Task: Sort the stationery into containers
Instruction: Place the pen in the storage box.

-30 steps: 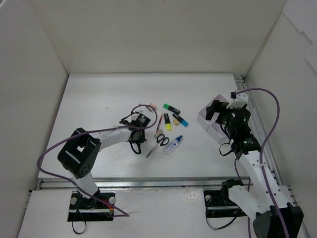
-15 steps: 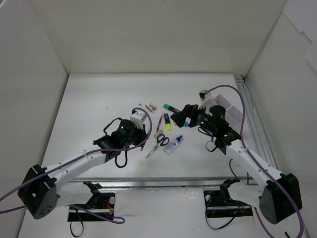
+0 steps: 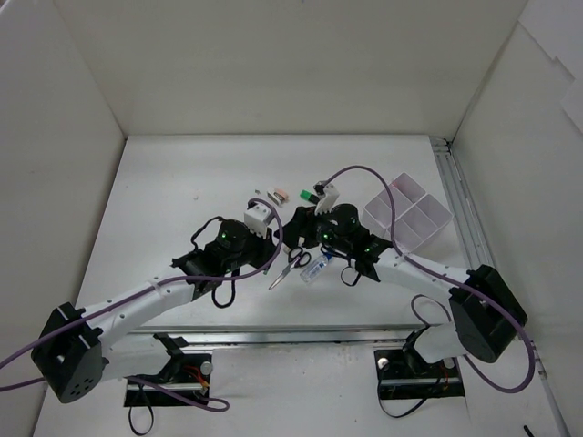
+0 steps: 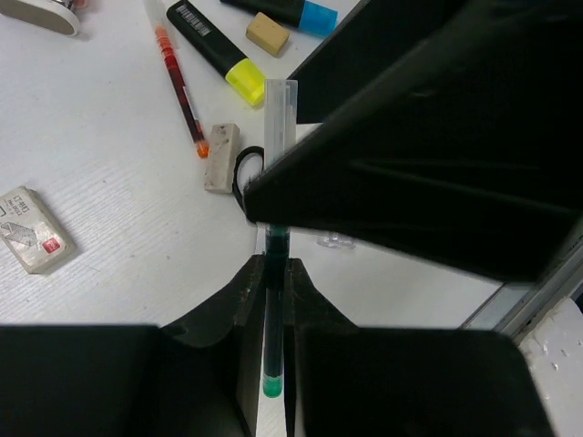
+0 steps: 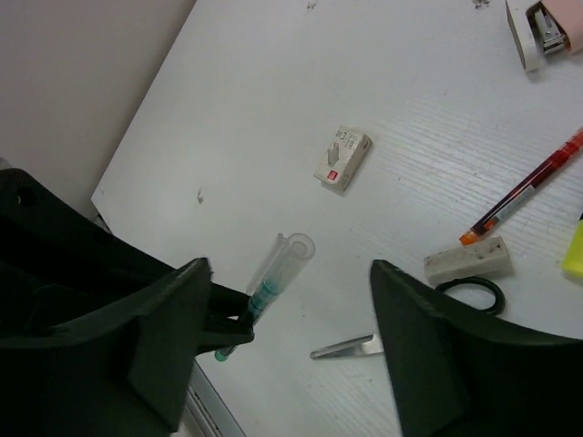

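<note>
Green-inked, clear-capped thin pen (image 4: 279, 118) sits pinched in your left gripper (image 4: 273, 282), held out, seemingly so your wide-spread right gripper (image 5: 290, 282) can take it.

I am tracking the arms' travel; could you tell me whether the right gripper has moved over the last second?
Yes. The right gripper has gone left, from over the tray to around the pen held by the left gripper.

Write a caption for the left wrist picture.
Left gripper shut on a green pen, its clear cap between the open jaws of the right gripper, highlighters and erasers below.
</note>
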Robot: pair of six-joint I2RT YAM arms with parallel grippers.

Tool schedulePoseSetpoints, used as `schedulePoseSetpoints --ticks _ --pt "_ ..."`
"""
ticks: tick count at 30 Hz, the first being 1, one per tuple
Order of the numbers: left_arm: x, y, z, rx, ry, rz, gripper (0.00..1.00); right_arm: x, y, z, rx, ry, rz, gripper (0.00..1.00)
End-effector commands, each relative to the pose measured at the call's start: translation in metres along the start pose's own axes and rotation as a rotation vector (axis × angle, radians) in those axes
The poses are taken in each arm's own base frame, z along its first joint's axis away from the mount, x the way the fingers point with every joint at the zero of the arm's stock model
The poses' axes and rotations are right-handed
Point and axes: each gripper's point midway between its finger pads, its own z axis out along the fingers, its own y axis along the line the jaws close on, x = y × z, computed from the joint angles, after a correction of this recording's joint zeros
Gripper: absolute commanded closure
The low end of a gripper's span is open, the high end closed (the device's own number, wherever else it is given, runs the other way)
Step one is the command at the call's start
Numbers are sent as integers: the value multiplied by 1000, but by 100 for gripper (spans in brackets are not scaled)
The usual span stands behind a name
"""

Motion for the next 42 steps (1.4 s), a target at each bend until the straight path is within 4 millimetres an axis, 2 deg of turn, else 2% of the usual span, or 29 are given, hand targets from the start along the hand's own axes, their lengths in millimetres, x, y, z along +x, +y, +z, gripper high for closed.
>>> schedulePoseSetpoints --ticks 1,2,5,6,8,10,11,12,13,17,18,19,20,21,23,24,26,27,28,29,30,34,35,36,38,39,40,42 --pt "-42 -13 -3 40 -128 28 100 -50 32 12 -63 -158 -10 39" --pt "-42 -13 -2 40 -127 28 100 -49 31 14 -61 -157 -8 60" --pt "-44 -13 -3 34 -130 28 100 -53 34 15 -62 -167 -11 81" --pt "-46 -12 -3 27 -135 29 100 -57 34 14 -59 -178 -18 85" --pt "-49 -10 -3 16 -138 29 95 -64 35 10 -51 -204 -28 100" --pt "-50 -9 -3 5 -128 30 65 -75 32 4 -25 -247 -49 100" --pt "-55 -6 -4 -15 -138 29 46 -79 31 1 -15 -262 -62 100" --pt "-56 -5 -5 -28 -139 19 30 -86 20 -2 17 -283 -79 100" --pt "-55 -2 -5 -43 -131 15 3 -96 19 -10 26 -314 -88 100" --pt "-59 5 -6 -62 -127 -11 1 -138 -29 -45 207 -435 -162 100" --pt "-61 12 -7 -72 -127 -25 1 -155 -51 -59 311 -488 -172 100" --pt "-60 14 -4 -69 -119 -34 1 -167 -55 -72 355 -518 -206 100" --pt "-59 16 -3 -60 -112 -42 1 -178 -68 -84 436 -520 -263 100" --pt "-60 24 -2 -75 -112 -55 1 -195 -90 -105 555 -570 -273 100" --pt "-60 31 5 -78 -97 -71 1 -215 -108 -128 680 -592 -359 100" --pt "-59 37 7 -89 -85 -77 0 -228 -126 -150 776 -625 -361 100" --pt "-61 42 16 -93 -68 -64 0 -243 -137 -170 843 -647 -394 100" --pt "-60 42 20 -93 -59 -57 1 -251 -149 -185 886 -666 -391 100" --pt "-57 49 27 -106 -40 -61 0 -254 -154 -189 898 -662 -399 100" --pt "-63 46 31 -87 -42 -46 1 -260 -158 -196 919 -670 -406 100" --pt "-64 50 34 -91 -37 -47 0 -263 -175 -208 980 -674 -391 100" --pt "-70 56 64 -81 3 -27 0 -270 -201 -220 1045 -644 -422 100" --pt "-64 58 67 -86 33 -27 1 -271 -209 -225 1064 -641 -420 100" --pt "-56 62 77 -91 61 -24 0 -267 -221 -221 1079 -612 -421 100" --pt "-61 65 86 -101 60 -18 1 -266 -236 -222 1108 -594 -424 100" --pt "-54 69 95 -109 83 -14 1 -260 -246 -213 1098 -564 -428 100" --pt "-59 69 100 -109 78 -8 0 -261 -247 -208 1082 -573 -427 100" --pt "-49 71 111 -102 117 -10 1 -254 -253 -193 1036 -539 -438 100"
